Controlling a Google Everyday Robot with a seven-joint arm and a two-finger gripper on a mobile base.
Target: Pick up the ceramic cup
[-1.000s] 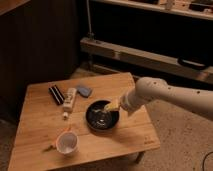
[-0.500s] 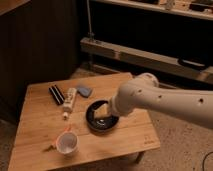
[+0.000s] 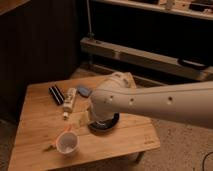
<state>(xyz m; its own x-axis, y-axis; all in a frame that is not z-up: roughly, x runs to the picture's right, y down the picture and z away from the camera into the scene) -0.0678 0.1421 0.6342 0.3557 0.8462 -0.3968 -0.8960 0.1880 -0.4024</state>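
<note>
Between black bowl [image 3: 103, 127] and ceramic cup [image 3: 66, 143], the jaws have moved nearer; open or clenched, unclear.

Smooth white arm [image 3: 165, 102], bulbous joint, small dark dots; its pale gripper [image 3: 83, 118] sits beside the black bowl [image 3: 106, 127].

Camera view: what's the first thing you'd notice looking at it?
The big white robot arm grabs your eye first, stretching in from the right across the wooden table. Its claw hangs still some way from the little white ceramic cup near the table's front edge. A black bowl peeks out from under the arm.
</note>
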